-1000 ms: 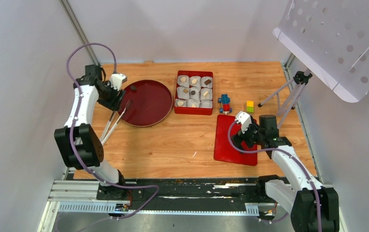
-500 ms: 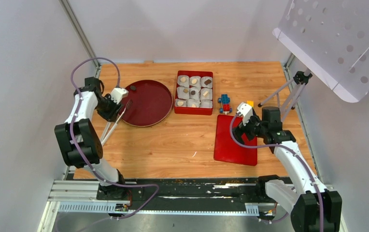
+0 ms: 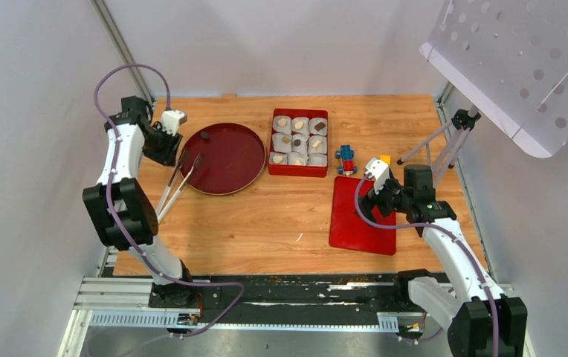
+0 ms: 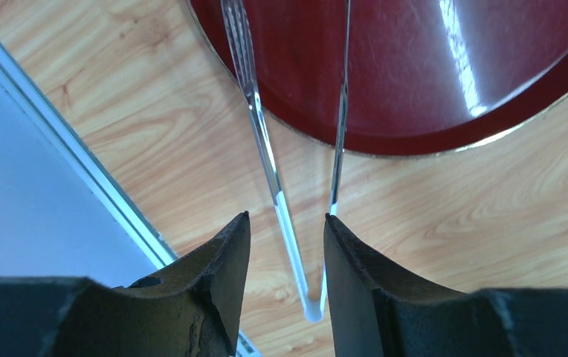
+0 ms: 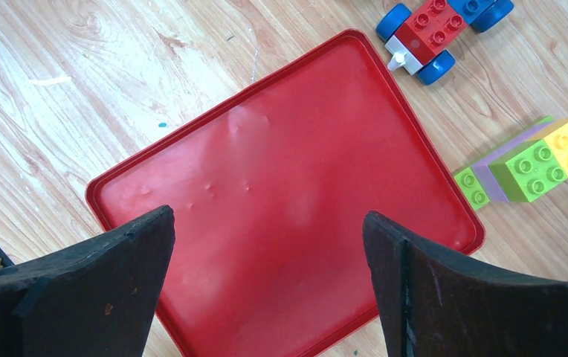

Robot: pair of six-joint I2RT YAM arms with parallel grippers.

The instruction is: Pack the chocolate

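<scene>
The chocolate (image 3: 298, 139) sits at upper centre of the overhead view, in paper cups (image 3: 318, 159) inside a red box (image 3: 273, 169). One dark lump (image 3: 204, 135) lies on the round tray (image 3: 240, 160) to the left. Some cups' contents are too small to tell. The left gripper (image 4: 287, 218), jaws narrowly apart, hangs over tongs (image 4: 262, 134), gripping nothing. The right gripper (image 5: 268, 216) gapes wide above a red lid (image 5: 288, 149), part of which its fingers hide.

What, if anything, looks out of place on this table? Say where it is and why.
The metal tongs lie askew, tips over the rim of the round tray, handle end on the wood. One dark chocolate sits alone on that tray, outside the red box. A toy car beside the box seems unrelated to packing.
</scene>
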